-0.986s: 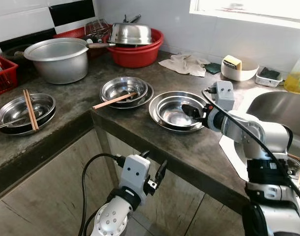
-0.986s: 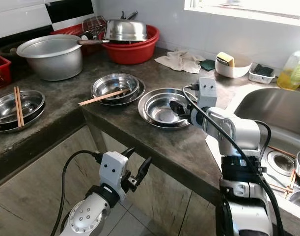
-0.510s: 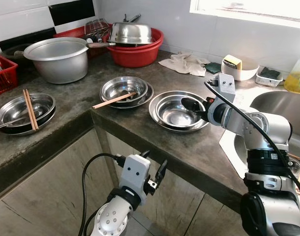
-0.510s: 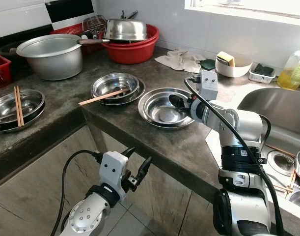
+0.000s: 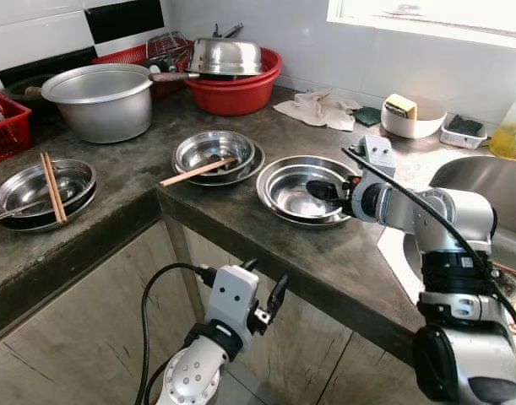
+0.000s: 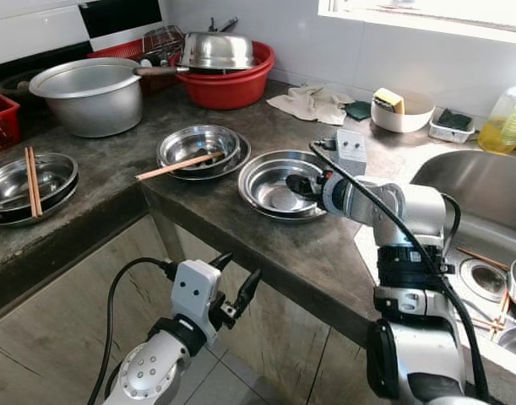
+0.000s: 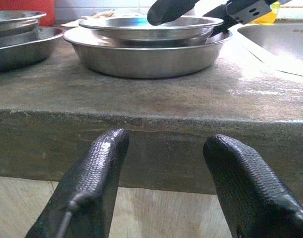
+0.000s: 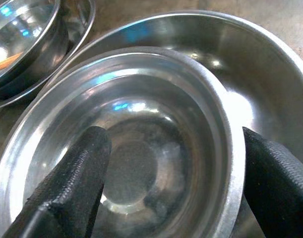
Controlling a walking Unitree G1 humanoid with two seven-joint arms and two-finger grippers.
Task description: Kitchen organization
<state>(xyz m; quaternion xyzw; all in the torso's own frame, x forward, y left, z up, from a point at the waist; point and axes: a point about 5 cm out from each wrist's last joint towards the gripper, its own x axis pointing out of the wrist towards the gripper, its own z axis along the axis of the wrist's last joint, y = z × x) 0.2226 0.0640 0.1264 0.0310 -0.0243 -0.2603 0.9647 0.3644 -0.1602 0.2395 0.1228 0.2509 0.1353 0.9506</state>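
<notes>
Dark stone counter (image 5: 241,211) crowded with steel bowls (image 5: 301,191), tiled wall (image 5: 38,38).

The right tool (image 5: 318,190) covers part of the near rim of the inner steel bowl (image 5: 296,192), but its fingers can be seen astride that rim in the right wrist view. In the right wrist view both fingers (image 8: 67,188) are cut off by the picture's edge. The sink (image 5: 486,194) behind that tool runs off the frame. The left tool (image 7: 163,188), below the worktop (image 7: 151,99), has its fingers' bases cropped only in its own wrist view.
</notes>
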